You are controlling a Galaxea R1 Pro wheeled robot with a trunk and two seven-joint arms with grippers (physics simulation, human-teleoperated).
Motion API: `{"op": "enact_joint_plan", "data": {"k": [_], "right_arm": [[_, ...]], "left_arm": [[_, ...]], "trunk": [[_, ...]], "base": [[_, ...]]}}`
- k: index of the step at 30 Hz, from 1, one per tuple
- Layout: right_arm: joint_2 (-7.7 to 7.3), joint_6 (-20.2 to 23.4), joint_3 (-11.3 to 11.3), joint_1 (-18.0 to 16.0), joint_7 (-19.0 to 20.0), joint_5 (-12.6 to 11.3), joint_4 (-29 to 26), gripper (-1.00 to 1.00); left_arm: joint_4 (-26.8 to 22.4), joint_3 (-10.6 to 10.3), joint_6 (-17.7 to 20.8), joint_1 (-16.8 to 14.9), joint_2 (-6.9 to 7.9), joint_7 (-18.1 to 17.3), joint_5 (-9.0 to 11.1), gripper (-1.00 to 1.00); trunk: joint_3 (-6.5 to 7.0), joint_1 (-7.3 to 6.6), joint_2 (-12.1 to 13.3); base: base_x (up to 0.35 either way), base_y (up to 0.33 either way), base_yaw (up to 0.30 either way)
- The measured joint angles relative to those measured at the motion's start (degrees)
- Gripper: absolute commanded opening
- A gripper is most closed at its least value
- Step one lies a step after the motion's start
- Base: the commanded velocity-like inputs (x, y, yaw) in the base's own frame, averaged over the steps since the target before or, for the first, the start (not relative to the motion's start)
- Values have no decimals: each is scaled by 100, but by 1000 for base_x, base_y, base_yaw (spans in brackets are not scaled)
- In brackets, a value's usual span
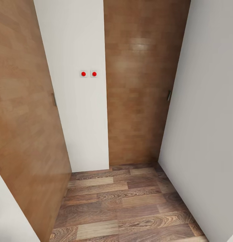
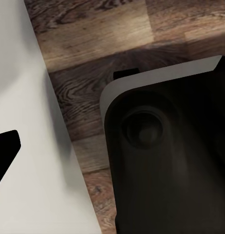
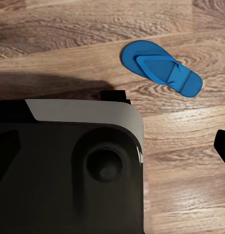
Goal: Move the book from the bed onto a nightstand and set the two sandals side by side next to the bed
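Observation:
One bright-blue sandal (image 3: 161,68) lies flat on the wood-plank floor (image 3: 185,161) in the right wrist view, a short way from my dark base (image 3: 68,170). Nothing touches it. At that picture's edge sits a dark fingertip (image 3: 224,146) of my right gripper, apart from the sandal. The left wrist view has a dark fingertip (image 2: 5,151) of my left gripper against a white wall (image 2: 29,146), with my base (image 2: 166,156) over the floor. Neither gripper's jaws can be read. The book, the bed and the nightstand are out of view.
The head view faces a narrow corner. A white wall panel (image 1: 76,101) carries two red-dotted switches (image 1: 88,74). Wooden doors stand at the left (image 1: 25,117) and straight ahead (image 1: 140,84), with a white wall (image 1: 207,134) at the right. Plank floor (image 1: 126,208) lies below.

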Motion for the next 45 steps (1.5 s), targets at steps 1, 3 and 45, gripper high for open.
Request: {"op": "enact_joint_plan", "data": {"k": [1, 3, 45], "right_arm": [[0, 0, 0, 0, 0, 0, 0, 100], [1, 0, 0, 0, 0, 0, 0, 100], [1, 0, 0, 0, 0, 0, 0, 100]], "left_arm": [[0, 0, 0, 0, 0, 0, 0, 100], [0, 0, 0, 0, 0, 0, 0, 100], [0, 0, -1, 0, 2, 0, 0, 100]], "trunk": [[0, 0, 0], [0, 0, 0], [0, 0, 0]], "base": [[-2, -5, 0], [-2, -4, 0], [-7, 0, -61]]}}
